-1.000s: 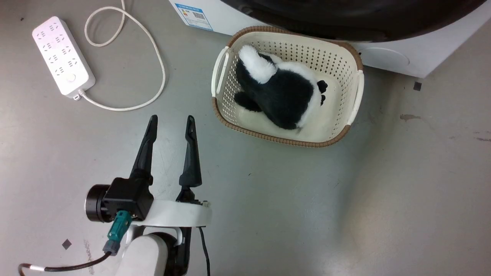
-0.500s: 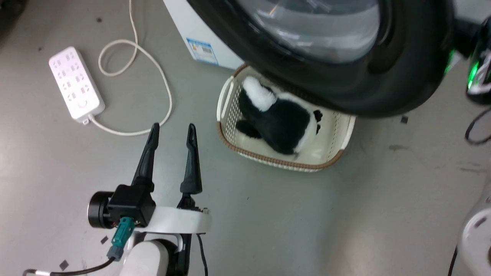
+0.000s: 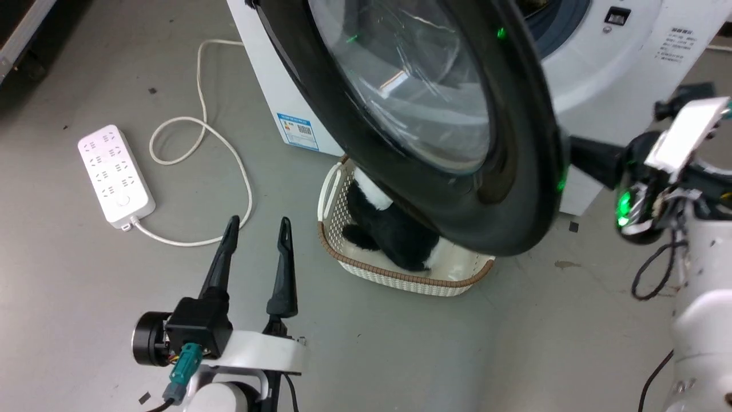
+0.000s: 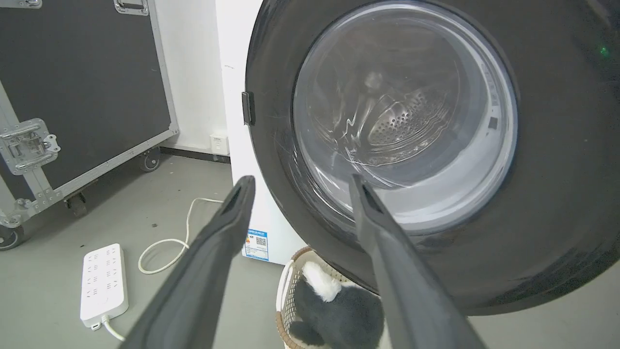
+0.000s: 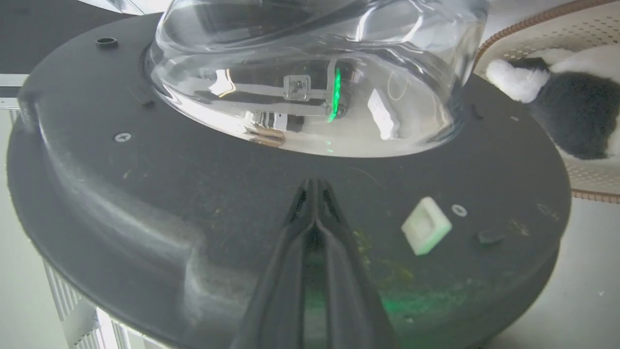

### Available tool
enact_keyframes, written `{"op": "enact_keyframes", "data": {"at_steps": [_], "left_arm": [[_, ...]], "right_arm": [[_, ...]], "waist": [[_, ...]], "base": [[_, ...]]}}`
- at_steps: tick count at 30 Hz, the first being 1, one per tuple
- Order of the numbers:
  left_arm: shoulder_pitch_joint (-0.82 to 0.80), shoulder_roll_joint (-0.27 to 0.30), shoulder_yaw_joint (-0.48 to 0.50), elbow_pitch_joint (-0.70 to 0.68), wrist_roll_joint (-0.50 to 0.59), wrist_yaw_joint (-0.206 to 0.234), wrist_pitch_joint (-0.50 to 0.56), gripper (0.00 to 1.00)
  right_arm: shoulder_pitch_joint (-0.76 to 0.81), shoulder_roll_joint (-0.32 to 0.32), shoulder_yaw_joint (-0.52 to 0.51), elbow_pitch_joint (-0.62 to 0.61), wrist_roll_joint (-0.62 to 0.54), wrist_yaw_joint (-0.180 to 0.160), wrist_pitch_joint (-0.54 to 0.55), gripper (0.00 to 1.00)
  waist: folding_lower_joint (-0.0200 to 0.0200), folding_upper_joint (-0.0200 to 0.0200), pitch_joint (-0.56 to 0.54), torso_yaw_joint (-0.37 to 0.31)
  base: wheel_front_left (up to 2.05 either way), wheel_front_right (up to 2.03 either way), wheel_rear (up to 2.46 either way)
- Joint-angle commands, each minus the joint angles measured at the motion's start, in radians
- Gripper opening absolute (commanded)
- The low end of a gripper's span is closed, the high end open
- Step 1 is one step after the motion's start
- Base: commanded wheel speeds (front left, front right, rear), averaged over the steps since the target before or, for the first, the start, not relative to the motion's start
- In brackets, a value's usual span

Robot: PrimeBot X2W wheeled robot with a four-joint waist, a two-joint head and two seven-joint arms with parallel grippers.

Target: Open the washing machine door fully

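Just behind the washing machine door [image 3: 517, 189] edge, right gripper [image 5: 315, 184] pressed together; left gripper [image 3: 258, 221] spread.

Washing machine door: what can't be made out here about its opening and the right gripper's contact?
- Right gripper: head view, the washing machine door rim hides its fingertips; right wrist view, touch on the door cannot be told.
- Drum opening: head view, mostly behind the door, cut by the top edge.
- Plush toy: head view, upper part behind the door.
- Blue sticker: head view, print too small.
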Motion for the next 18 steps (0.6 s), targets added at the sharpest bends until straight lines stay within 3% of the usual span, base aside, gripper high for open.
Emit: {"op": "enact_keyframes", "data": {"at_steps": [1, 12, 18], "left_arm": [[0.014, 0.002, -0.002, 0.007, 0.006, -0.005, -0.006, 1.00], [0.070, 0.002, -0.016, 0.047, 0.010, -0.023, -0.006, 1.00], [0.085, 0.002, -0.008, 0.056, 0.012, -0.031, -0.006, 1.00]], "right_arm": [[0.039, 0.006, 0.041, 0.008, 0.041, 0.002, -0.012, 0.00], [0.252, 0.006, 0.491, -0.071, 0.405, 0.002, -0.135, 0.00], [0.310, 0.006, 0.677, -0.106, 0.513, 0.002, -0.244, 0.00]], "waist": [[0.0002, -0.0001, -0.010, 0.003], [0.0002, -0.0001, -0.086, 0.011], [0.0002, -0.0001, -0.102, 0.009]], "base": [[0.00, 0.00, 0.00], [0.00, 0.00, 0.00], [0.00, 0.00, 0.00]]}}
